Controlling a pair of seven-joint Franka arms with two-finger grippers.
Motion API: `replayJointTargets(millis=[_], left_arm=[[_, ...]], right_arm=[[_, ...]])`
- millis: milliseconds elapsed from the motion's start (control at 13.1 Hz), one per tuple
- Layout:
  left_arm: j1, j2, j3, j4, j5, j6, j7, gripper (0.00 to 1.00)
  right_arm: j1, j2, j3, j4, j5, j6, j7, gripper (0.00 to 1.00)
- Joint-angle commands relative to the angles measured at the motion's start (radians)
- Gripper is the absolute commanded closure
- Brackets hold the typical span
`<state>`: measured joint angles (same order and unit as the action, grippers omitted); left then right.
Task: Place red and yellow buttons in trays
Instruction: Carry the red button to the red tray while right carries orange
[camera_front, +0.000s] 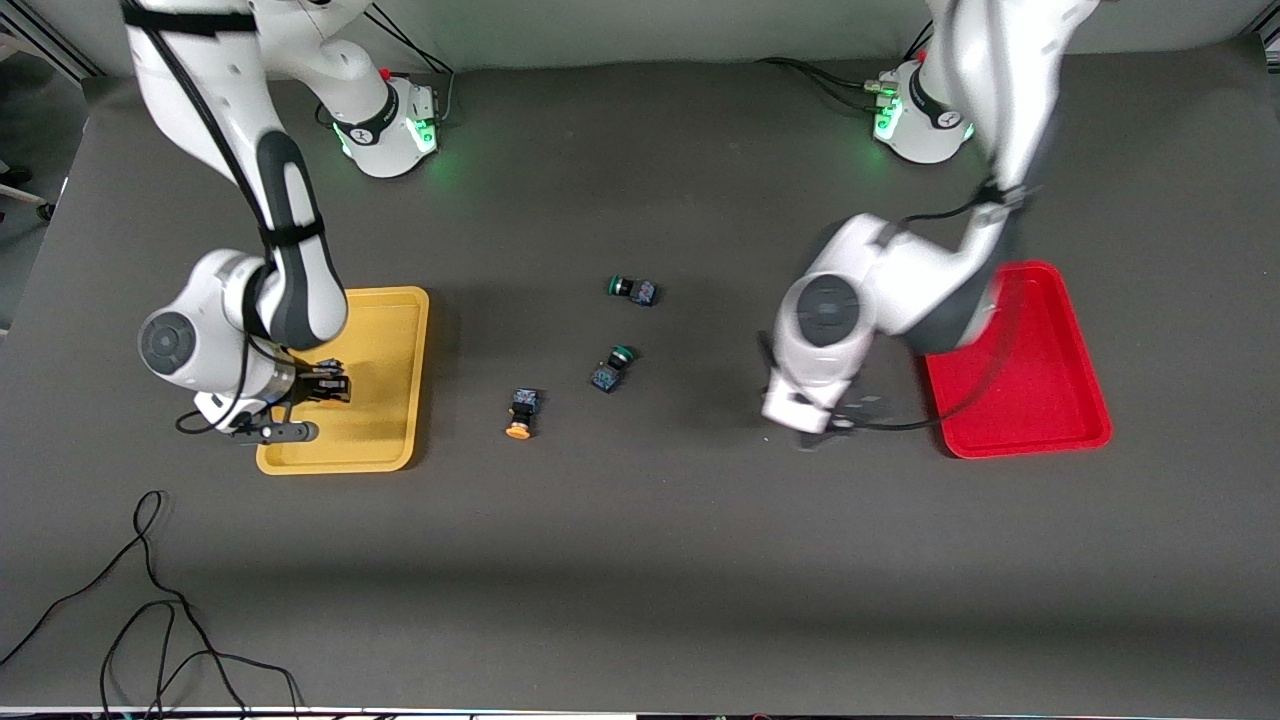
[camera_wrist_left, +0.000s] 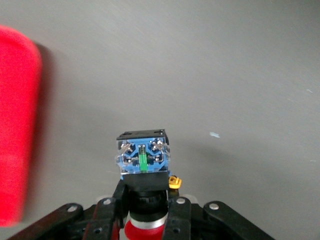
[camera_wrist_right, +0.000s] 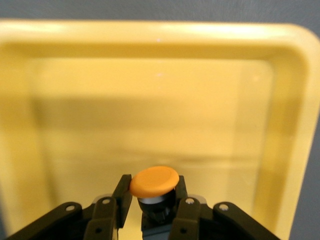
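Loose yellow button (camera_front: 519, 413) nearest, two green-capped buttons (camera_front: 612, 367) beside, right jaws (camera_wrist_right: 150, 200) gripping yellow-capped button (camera_wrist_right: 154, 181) over yellow tray (camera_front: 385, 440), left jaws (camera_wrist_left: 146, 212) gripping red-capped button (camera_wrist_left: 143, 155) beside red tray (camera_front: 1050, 400).

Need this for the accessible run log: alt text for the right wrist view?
The right hand is shut on a yellow-capped button, held over the inside of the yellow tray. The tray's raised rim frames the view, and no other button shows in it.
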<state>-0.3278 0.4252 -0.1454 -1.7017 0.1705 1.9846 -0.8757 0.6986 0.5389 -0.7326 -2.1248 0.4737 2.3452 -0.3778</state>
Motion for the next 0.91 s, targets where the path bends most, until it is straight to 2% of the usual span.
replayJointTargets(millis=[0, 76, 152, 228, 381, 533, 685, 838], left_arm=[[0.148, -0.153, -0.007, -0.166, 0.003, -0.014, 0.230, 1.00], [0.229, -0.172, -0.008, -0.203, 0.003, -0.007, 0.339, 1.00], [0.281, -0.190, -0.007, -0.248, 0.003, 0.006, 0.437, 1.00], [0.333, -0.210, -0.005, -0.309, 0.004, 0.047, 0.511, 1.00], [0.416, -0.226, -0.002, -0.448, 0.007, 0.213, 0.633, 1.00], [0.473, -0.230, -0.002, -0.559, 0.007, 0.353, 0.714, 1.00], [0.501, -0.227, -0.002, -0.604, 0.007, 0.402, 0.722, 1.00], [0.503, -0.218, -0.002, -0.615, 0.007, 0.405, 0.722, 1.00]], right_arm=[[-0.011, 0.032, -0.002, 0.048, 0.037, -0.010, -0.053, 0.89], [-0.020, 0.032, -0.004, 0.052, 0.039, -0.014, -0.044, 0.57], [-0.024, 0.026, -0.002, 0.066, 0.039, -0.017, -0.038, 0.01], [-0.022, 0.017, -0.005, 0.072, 0.039, -0.029, -0.038, 0.00], [-0.010, -0.010, -0.013, 0.104, 0.034, -0.108, -0.024, 0.00], [0.036, -0.036, -0.051, 0.169, -0.006, -0.225, 0.049, 0.00], [0.146, -0.056, -0.091, 0.244, -0.068, -0.337, 0.223, 0.00], [0.246, -0.057, -0.090, 0.287, -0.078, -0.368, 0.409, 0.00]])
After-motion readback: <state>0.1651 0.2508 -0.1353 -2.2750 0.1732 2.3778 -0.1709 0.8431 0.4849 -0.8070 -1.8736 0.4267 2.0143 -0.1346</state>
